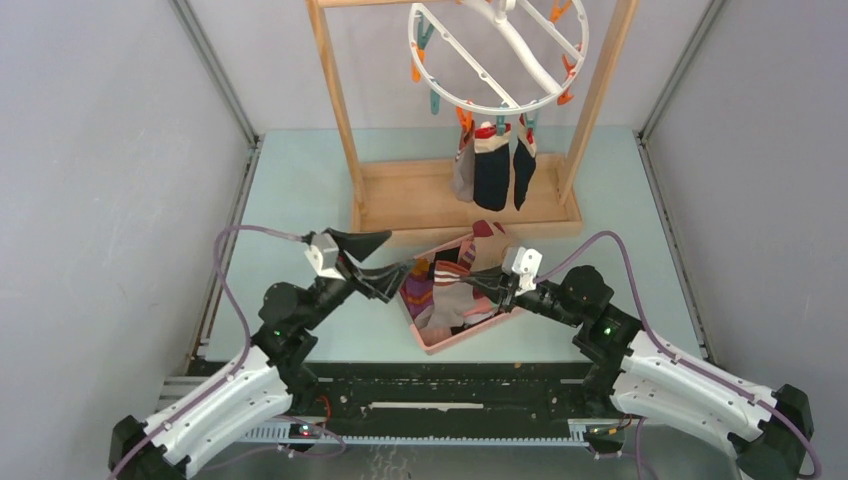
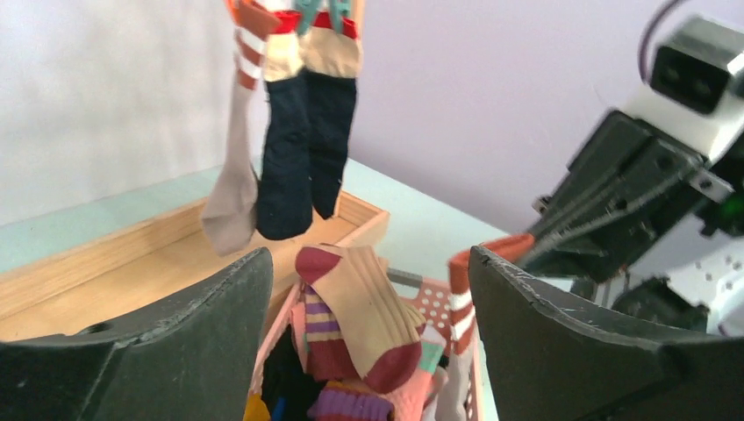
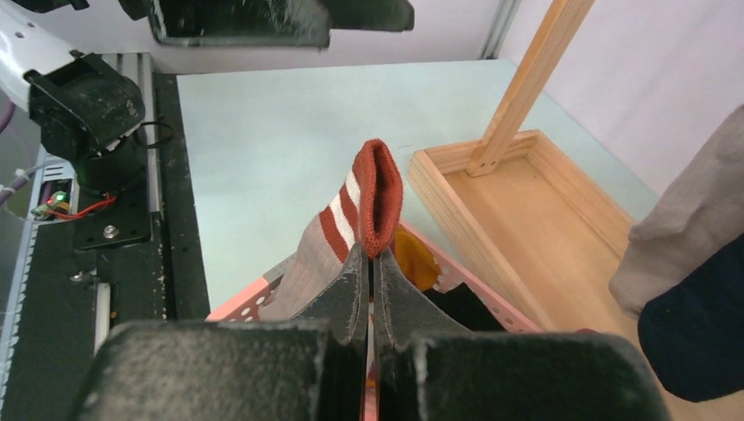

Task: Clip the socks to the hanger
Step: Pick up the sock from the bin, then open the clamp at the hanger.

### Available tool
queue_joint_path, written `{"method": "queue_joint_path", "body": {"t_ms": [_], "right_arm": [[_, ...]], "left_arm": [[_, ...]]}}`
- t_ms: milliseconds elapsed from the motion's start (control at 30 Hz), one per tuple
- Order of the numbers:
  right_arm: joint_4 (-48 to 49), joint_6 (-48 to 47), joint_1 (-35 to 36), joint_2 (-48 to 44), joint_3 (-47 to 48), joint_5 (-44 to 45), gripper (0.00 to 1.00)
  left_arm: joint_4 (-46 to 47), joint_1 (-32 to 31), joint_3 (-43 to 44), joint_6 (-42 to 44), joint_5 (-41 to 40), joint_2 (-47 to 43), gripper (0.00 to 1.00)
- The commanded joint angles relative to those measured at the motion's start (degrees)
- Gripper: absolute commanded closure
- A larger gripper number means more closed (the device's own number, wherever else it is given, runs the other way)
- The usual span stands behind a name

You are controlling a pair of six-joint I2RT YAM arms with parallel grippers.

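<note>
Right end effector [image 3: 368, 256] first: its two fingers are pinched almost flat together, and clamped between them is a grey sock [image 3: 373, 197] with a rust-and-white striped cuff. The cuff stands up above the fingertips and the rest trails down toward the pink basket [image 3: 237, 303]. From the top view, that end effector sits over the basket's middle, well above the pile.

Over to the left end effector [image 2: 367, 259]: it is spread wide with nothing between the fingers, held at the basket's left edge and looking across at the other arm (you can see its camera housing from here).

In the basket lies a jumble of loose socks [image 1: 445, 295], among them a tan one with a maroon toe [image 2: 360, 316] and a purple striped one beneath it.

Up at the back, the hanger [image 1: 525, 50] dangles tilted inside the wooden rack [image 1: 420, 205], with orange and teal clips around its white ring. Three socks already hang from the near rim: two navy socks [image 2: 303, 149] side by side and a pale grey-tan sock [image 2: 232, 193] just left of them, all dangling above the rack's tray on the pale green desk [image 1: 300, 200].
</note>
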Motion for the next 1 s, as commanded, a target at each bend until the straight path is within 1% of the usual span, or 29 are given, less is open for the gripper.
{"method": "queue_joint_path", "body": {"t_ms": [0, 100, 200, 267, 367, 467, 567, 600, 667, 733, 800, 900, 967], "right_arm": [[1.8, -1.83, 0.37, -0.88, 2.6, 4.13, 1.0], [4.15, -2.61, 0.23, -0.83, 2.6, 6.13, 1.0], [7.03, -2.49, -0.64, -0.25, 2.6, 7.45, 1.0], [8.71, -1.52, -1.66, 0.27, 2.6, 7.63, 1.0], [9.82, 0.24, -3.3, 0.74, 2.6, 7.32, 1.0], [10.2, 1.39, -4.73, 1.02, 2.6, 6.4, 1.0], [10.72, 2.21, -6.03, 1.25, 2.6, 5.51, 1.0], [11.12, 2.58, -6.53, 1.38, 2.67, 5.44, 1.0], [12.44, 3.41, -7.47, 2.0, 2.68, 5.57, 1.0], [14.3, 4.59, -8.02, 3.62, 3.39, 7.04, 1.0], [13.94, 5.83, -8.15, 6.73, 6.22, 9.65, 1.0], [13.79, 8.22, -7.95, 12.7, 11.47, 12.48, 1.0], [13.91, 9.33, -7.21, 16.56, 15.15, 16.0, 1.0]], "left_arm": [[5.37, 7.83, 4.66, -12.7, 7.93, 3.34, 0.12], [3.99, 10.1, 12.1, -14.24, 11.04, 8.95, 0.12], [0.62, 13.04, 22.01, -14.79, 13.77, 16.08, 0.18], [-2.6, 15.23, 28.5, -15.21, 14.48, 21.86, 0.2], [-3.59, 18.8, 35.82, -15.02, 15.44, 28.49, 0.2], [-0.1, 23.36, 41.15, -16.48, 21.78, 35.59, 0.19], [7.24, 27.21, 46.24, -23.32, 30.51, 43.39, 0.21], [9.89, 28.05, 47.99, -25.24, 32.33, 45.67, 0.19], [12.62, 28.48, 49.51, -26.28, 32.84, 48.88, 0.18], [13.41, 28.5, 50.14, -25.91, 32.8, 51.15, 0.18], [15.06, 28.5, 49.12, -25.94, 32.35, 51.83, 0.21], [17.55, 28.46, 44.53, -25.04, 30.0, 49.74, 0.23], [16.89, 28.59, 39.73, -21.68, 26.35, 46.0, 0.23]]}}
